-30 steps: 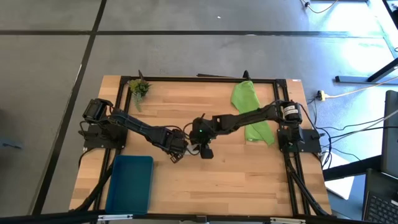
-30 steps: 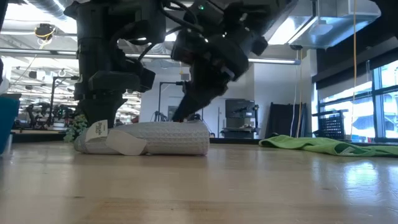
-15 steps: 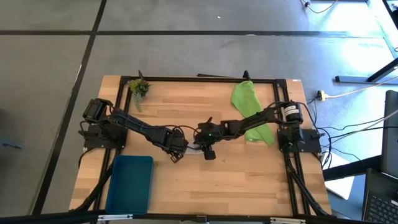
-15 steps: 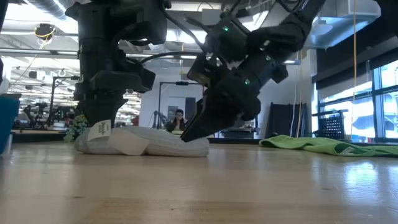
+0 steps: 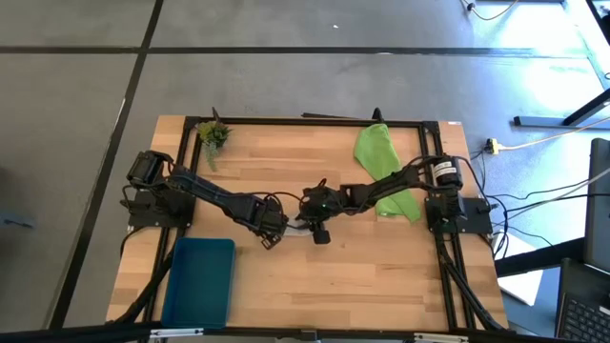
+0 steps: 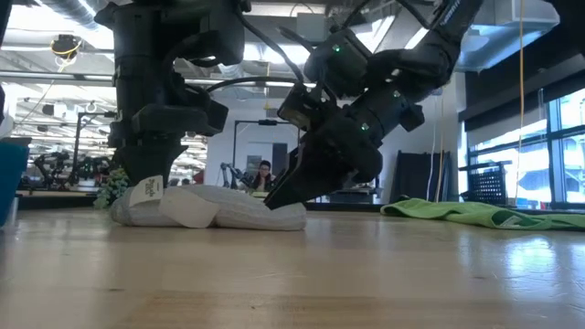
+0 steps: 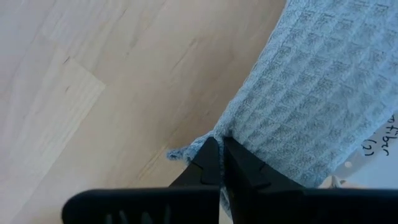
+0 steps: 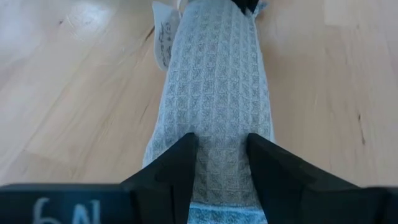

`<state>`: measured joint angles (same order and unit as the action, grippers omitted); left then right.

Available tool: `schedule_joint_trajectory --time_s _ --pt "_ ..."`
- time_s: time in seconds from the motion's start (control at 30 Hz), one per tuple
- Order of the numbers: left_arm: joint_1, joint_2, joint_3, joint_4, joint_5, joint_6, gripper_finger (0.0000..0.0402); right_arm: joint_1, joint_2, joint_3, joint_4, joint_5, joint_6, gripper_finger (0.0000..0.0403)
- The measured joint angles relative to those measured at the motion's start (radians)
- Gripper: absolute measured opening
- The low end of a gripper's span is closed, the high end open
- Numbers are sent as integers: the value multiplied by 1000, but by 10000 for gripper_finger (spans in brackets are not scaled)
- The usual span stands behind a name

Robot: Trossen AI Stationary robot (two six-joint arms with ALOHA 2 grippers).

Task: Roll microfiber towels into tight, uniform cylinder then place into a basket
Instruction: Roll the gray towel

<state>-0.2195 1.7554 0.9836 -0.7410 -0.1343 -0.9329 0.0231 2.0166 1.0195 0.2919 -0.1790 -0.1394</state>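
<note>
The grey towel (image 6: pixel 228 208) lies rolled on the table's middle (image 5: pixel 297 227), a white label (image 6: pixel 143 194) at its left end. My left gripper (image 7: pixel 217 146) points straight down at that left end (image 6: pixel 146 183), shut on the cloth. My right gripper (image 8: pixel 221 149) slants down onto the roll's right end (image 6: pixel 274 199), fingers apart. The lime green towel (image 5: pixel 383 171) lies spread at the far right, partly under the right arm. The teal basket (image 5: pixel 198 281) stands at the near left with nothing in it. My left gripper pinches the grey towel's edge (image 7: pixel 219 132) between its two fingertips, coming from above and pointing down. The cloth puckers toward the tips, and the towel rests on the table. My right gripper's open fingers (image 8: pixel 180 163) slant down from the table's right along the roll. Their tips sit on top of its right end (image 8: pixel 221 134), cloth between them. That end is pressed flatter than the rest and lies on the table.
A small green plant sprig (image 5: pixel 212 133) lies at the far left corner. A black frame (image 5: pixel 305 122) runs along the table's far edge and sides. Bare wood stretches across the near half, right of the basket.
My right gripper has come down and tipped flatter onto the roll's right end, its fingers staying apart. That end of the grey towel, round a second ago, is now squashed lower. The left end has stayed where it was.
</note>
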Motion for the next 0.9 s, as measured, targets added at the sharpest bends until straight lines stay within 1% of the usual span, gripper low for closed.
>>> schedule_joint_trajectory --time_s 0.1,0.57,0.9 --pt "0 0 0 1 1 0 0 0 2 -1 36 0 4 149" --pt "0 0 0 2 1 -1 0 0 3 10 51 -3 2 149" --pt "-2 0 0 -2 35 -2 0 0 3 12 55 -6 0 149"
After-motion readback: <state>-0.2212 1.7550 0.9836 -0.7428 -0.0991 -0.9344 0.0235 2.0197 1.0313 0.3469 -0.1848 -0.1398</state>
